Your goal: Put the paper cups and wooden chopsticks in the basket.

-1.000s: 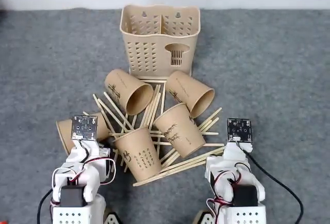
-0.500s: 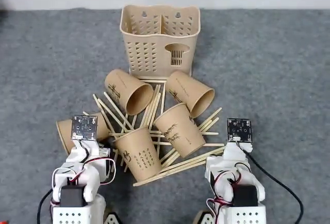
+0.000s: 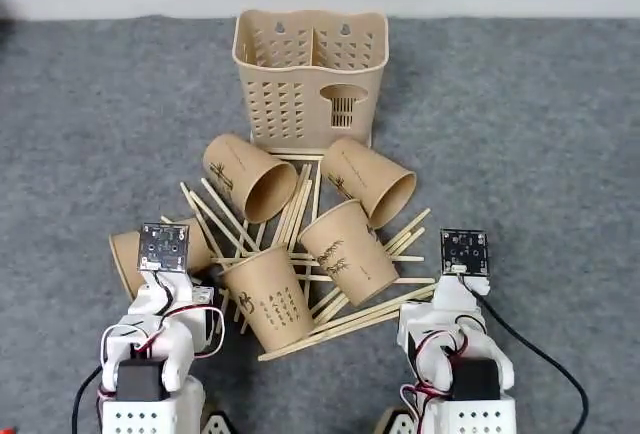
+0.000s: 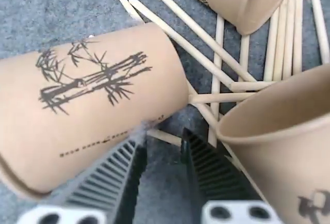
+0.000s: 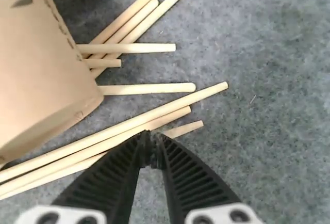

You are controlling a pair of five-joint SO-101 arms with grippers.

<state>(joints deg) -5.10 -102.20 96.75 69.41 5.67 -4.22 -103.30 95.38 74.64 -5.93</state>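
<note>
Nothing moved since earlier frames. Paper cups [image 3: 265, 299] and chopsticks [image 3: 300, 216] heaped mid-frame, basket [image 3: 300, 104] upper centre. Left gripper [image 4: 161, 141] fingers slightly spread beside leftmost cup [image 4: 87, 110]; right gripper [image 5: 151, 146] fingers pressed together over chopsticks. Risk: interlocked sticks drag heap, cups roll away.

Grey table [image 3: 520, 154] bears basket [image 3: 310, 84], paper cups [image 3: 345, 252], chopsticks [image 3: 350, 322] (all jumbled).

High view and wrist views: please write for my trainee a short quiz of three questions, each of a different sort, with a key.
1. How many paper cups lie on the table?
2. True or false: some wooden chopsticks are already in the basket.
3. The right gripper is: A) wide open; B) shut, holding nothing; C) shut on a cup.
Key: 1) five; 2) false; 3) B.
</note>
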